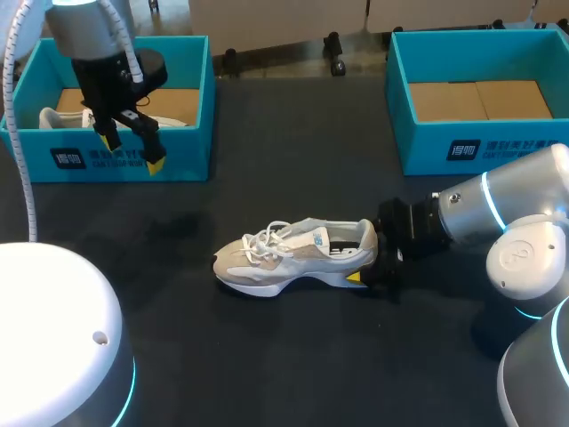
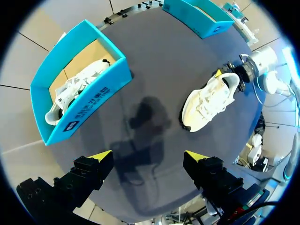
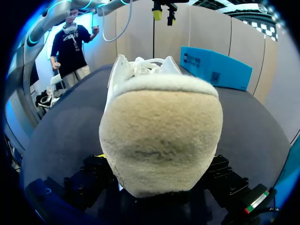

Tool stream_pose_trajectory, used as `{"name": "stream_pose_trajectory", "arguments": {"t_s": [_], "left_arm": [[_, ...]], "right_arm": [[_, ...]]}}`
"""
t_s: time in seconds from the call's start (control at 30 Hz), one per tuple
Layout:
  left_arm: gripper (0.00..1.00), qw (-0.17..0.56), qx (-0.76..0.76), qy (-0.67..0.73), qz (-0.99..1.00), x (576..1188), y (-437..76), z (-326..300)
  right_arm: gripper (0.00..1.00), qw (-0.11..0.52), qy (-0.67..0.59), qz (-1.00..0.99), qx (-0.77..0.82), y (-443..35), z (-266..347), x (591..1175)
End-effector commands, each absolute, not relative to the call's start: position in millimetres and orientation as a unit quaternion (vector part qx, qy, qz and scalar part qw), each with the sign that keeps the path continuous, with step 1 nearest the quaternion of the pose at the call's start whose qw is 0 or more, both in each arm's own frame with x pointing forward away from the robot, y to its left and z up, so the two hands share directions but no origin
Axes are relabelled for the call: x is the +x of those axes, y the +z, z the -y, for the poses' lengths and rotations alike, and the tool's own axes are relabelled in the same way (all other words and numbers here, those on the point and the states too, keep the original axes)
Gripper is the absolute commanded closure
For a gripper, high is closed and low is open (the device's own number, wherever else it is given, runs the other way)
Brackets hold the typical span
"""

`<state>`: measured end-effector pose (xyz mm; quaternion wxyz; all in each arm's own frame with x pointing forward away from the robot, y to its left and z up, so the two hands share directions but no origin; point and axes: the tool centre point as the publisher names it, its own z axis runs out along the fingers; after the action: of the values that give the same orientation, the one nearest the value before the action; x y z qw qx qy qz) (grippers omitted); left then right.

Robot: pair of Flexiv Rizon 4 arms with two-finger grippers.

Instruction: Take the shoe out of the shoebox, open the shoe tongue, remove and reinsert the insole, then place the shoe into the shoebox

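A white and beige sneaker [image 1: 293, 258] stands upright on the dark table's middle, toe toward my left. My right gripper [image 1: 364, 258] is at its heel, one finger on each side of it, shut on the shoe. In the right wrist view the beige heel [image 3: 159, 131] fills the space between the fingers of that gripper [image 3: 158, 157]. My left gripper [image 1: 132, 153] hangs open and empty above the table in front of the left teal shoebox [image 1: 53, 169]. Far below the left gripper [image 2: 147, 157], the left wrist view shows the sneaker [image 2: 208, 101] and that box [image 2: 93, 98].
A second white shoe [image 1: 62, 117] lies inside the left shoebox, also seen from the left wrist [image 2: 75, 91]. Another teal shoebox [image 1: 480, 147] with a cardboard floor stands at the back right. Bare dark tabletop lies between the boxes.
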<state>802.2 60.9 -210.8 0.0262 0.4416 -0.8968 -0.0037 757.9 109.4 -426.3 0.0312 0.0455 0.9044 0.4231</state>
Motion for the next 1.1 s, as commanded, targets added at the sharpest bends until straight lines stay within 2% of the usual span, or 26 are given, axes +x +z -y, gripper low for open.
{"name": "stream_pose_trajectory", "arguments": {"t_s": [0.03,0.07,0.6,1.1], "left_arm": [[0.00,0.022,0.472,-0.008,0.881,797,-211,-58],[0.00,0.004,0.480,0.006,0.877,794,-213,-56],[0.00,0.043,0.613,-0.017,0.789,763,-234,-8],[0.00,0.030,0.596,-0.030,0.802,727,-256,57]], "right_arm": [[1.00,0.032,0.422,-0.905,0.046,-429,-112,757],[1.00,0.032,0.422,-0.905,0.046,-429,-112,757],[1.00,0.032,0.422,-0.905,0.046,-429,-112,757],[1.00,0.032,0.422,-0.905,0.046,-429,-112,757]]}}
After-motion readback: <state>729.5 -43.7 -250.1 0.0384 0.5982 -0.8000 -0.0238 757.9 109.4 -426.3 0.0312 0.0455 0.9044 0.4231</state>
